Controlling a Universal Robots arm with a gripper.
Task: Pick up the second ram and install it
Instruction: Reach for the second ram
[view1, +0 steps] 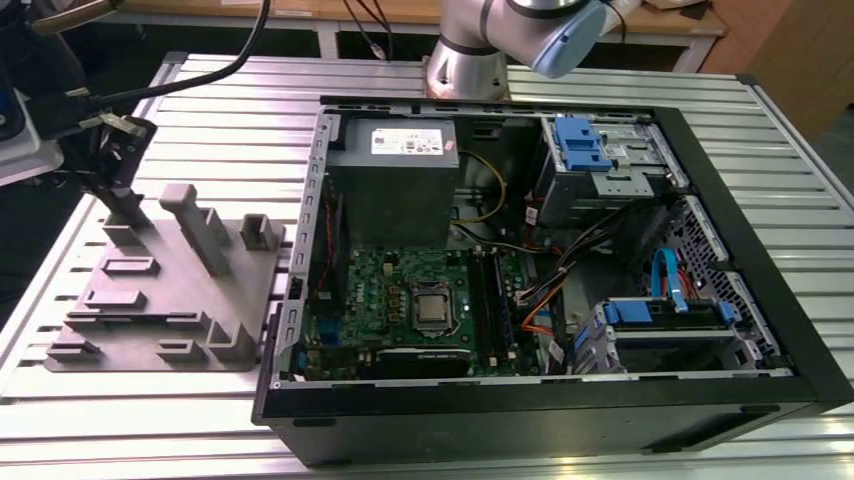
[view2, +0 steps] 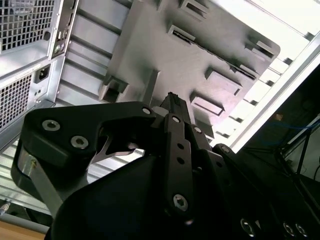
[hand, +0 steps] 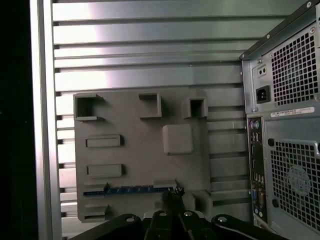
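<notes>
Gripper (hand: 174, 194) is well above the grey fixture (hand: 140, 150), at its far corner on the exterior view's left. Fingers look drawn close together in both wrist views, w/ no visible gap betw tips. They're not pinching anything.

The second ram (hand: 130, 190) stands on edge in the fixture, seen from above as 1 thin blue-green strip. It runs betw 2 small grey blocks along 1 edge of the plate. Gripper tips sit right at 1 end of the strip, well above it.

In the second wrist view, gripper (view2: 172, 100) has its tip well above the fixture (view2: 175, 55) surface.

Open PC case (view1: 747, 330) lies just beside the fixture on the exterior view's right, on a slatted metal table (view1: 107, 420). Motherboard (view1: 387, 290) is exposed, and black slots (view1: 487, 300) run along its side.
</notes>
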